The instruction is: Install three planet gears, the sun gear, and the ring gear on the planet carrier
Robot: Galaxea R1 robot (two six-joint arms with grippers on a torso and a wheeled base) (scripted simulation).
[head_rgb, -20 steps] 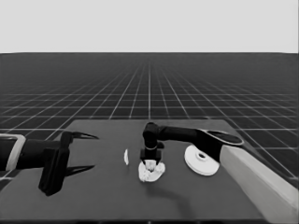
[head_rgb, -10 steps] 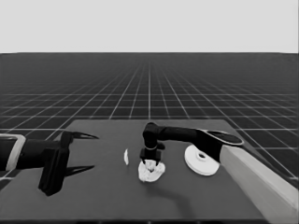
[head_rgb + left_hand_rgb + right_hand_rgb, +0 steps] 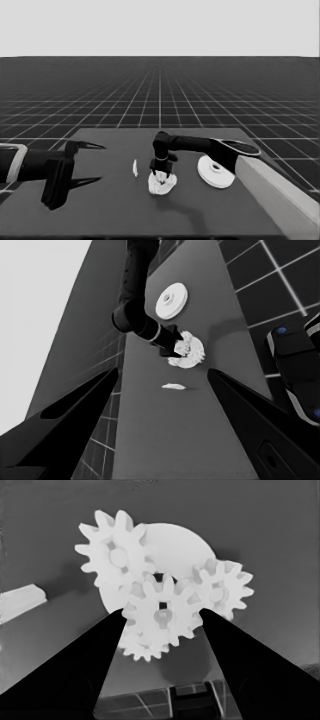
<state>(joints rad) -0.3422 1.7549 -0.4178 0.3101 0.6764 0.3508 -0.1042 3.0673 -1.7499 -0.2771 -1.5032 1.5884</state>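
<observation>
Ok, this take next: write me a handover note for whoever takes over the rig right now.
Right gripper: over the smaller round part at mid-table, shut on the centre gear.
Left gripper: open, parked over the table's left end, holding nothing.
Done: three gears sit around the centre on the smaller round part.
Still to do: release the centre gear if seated, then fit the larger round part, which lies to the right.
The thin white piece lies unused.

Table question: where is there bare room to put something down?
Bare patches: between the parked left pincer and the thin white piece, and the strip along the table's near edge. Crowded: the middle, where the right pincer sits over the gears on the smaller round part, with the larger round part beside.
</observation>
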